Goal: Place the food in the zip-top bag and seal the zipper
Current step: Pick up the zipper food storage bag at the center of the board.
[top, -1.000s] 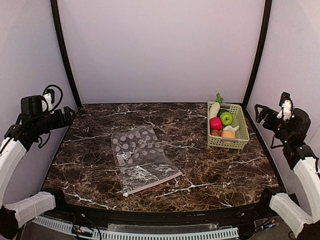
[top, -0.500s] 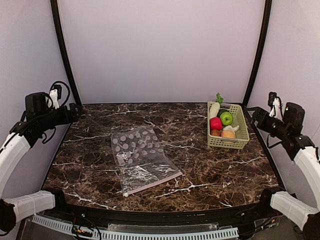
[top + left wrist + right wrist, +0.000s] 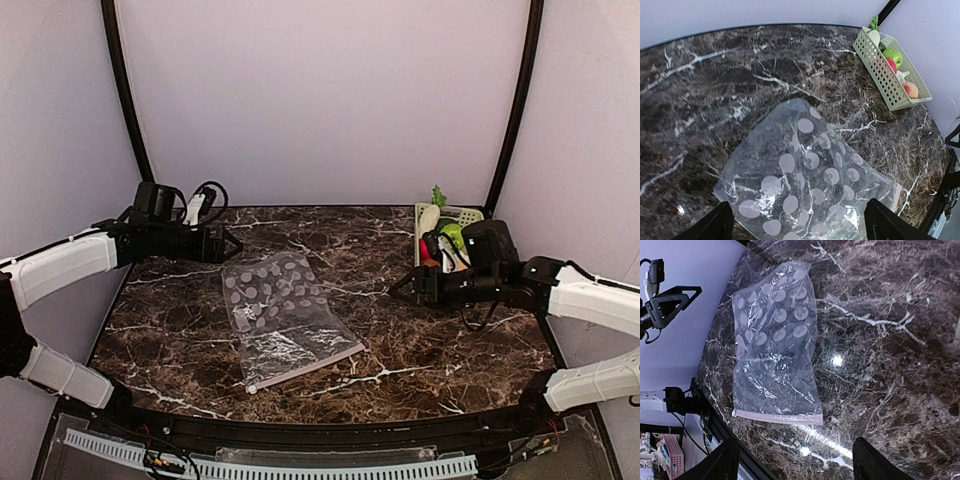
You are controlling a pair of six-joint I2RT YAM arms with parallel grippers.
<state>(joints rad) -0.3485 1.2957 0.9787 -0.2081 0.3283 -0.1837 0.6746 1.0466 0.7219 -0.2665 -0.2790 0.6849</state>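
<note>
1. The zip-top bag [image 3: 285, 318] lies flat on the marble table [image 3: 400, 350]. Its dotted half is at the far end and the zipper [image 3: 305, 368] runs along its near short edge. Cannot tell whether the zipper is sealed.
2. All the food [image 3: 895, 57] sits in the green basket [image 3: 883, 75], well to the right of the bag. The bag holds nothing.
3. Left gripper [image 3: 226, 243]: fingers spread wide and empty, above the bag's far dotted end.
4. Right gripper [image 3: 405, 288]: fingers spread and empty, to the right of the bag.
5. Judged step: approach the bag to open its mouth.
6. To do it well, come down at the zipper edge and pinch only the upper lip. Pin the dotted end so the slick film neither slides nor bunches, and lift slowly.
</note>
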